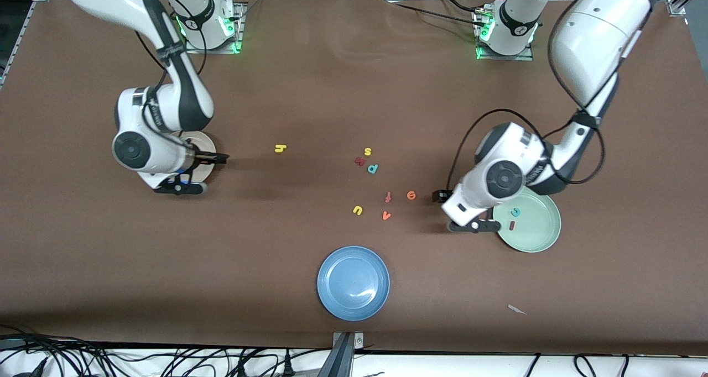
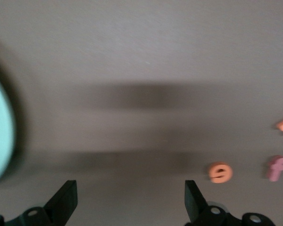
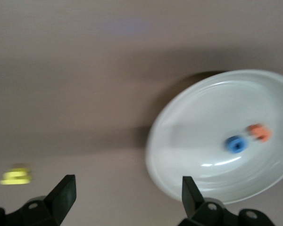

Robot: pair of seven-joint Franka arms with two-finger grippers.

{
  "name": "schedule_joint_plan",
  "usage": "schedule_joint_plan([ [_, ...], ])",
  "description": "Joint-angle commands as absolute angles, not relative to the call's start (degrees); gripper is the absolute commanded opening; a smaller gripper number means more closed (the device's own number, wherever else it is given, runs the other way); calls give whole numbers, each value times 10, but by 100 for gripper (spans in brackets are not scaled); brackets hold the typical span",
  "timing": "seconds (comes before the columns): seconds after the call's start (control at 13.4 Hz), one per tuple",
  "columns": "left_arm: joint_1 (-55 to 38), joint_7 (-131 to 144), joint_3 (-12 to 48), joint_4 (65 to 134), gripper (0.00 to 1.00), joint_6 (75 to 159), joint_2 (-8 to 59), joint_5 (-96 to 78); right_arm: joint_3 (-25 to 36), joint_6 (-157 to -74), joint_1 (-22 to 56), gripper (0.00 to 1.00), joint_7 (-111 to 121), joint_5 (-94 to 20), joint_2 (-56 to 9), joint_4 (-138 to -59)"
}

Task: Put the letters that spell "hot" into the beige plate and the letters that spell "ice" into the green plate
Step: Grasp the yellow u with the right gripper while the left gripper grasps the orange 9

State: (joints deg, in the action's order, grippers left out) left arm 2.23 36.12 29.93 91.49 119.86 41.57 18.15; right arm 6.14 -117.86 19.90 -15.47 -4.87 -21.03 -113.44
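The left gripper (image 2: 127,200) has its fingers (image 2: 66,197) spread wide with nothing between them; in the front view it (image 1: 438,197) sits in the right half of the frame, low over the brown bench (image 1: 310,89) between the orange e (image 1: 411,195) and the green plate (image 1: 545,239). That plate lies at the right of the frame, partly under the left arm's wrist, and holds the teal c (image 1: 515,212) and the dark red i (image 1: 512,225). The e rests on the bench just beside the reddish f-like letter (image 1: 388,197) — both show at the right edge of the left wrist view, e (image 2: 220,172) and f (image 2: 277,167). The right gripper (image 3: 125,197) also has its fingers (image 3: 63,195) spread and empty; in the front view it (image 1: 220,157) is at the left of the frame, at the edge of the beige plate (image 1: 206,142), which is mostly hidden under the right wrist. The right wrist view shows that plate (image 3: 179,136) holding the blue o (image 3: 236,144) and the orange t (image 3: 260,132), side by side. The yellow h (image 1: 281,148) lies on the bare bench left of centre — well apart from the beige plate. Around centre sit a yellow s (image 1: 368,152), a small dark red letter (image 1: 360,161), a teal p (image 1: 373,168), a yellow u (image 1: 358,210) and an orange v (image 1: 386,215). The blue plate (image 1: 332,294) lies at lower centre.
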Motion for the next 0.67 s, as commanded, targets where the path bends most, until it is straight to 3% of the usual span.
schedule_joint_plan([
  [0.0,4,437,296,960,100,1266,404,177,1,-1200,198,99,-294,-59,-202,-1143],
  [0.22,-22,504,296,987,100,1333,413,180,-49,-1269,203,99,-436,-55,-207,-1167],
  [0.6,-48,541,293,987,96,1350,436,203,-50,-1418,240,99,-521,-47,-208,-1257],
])
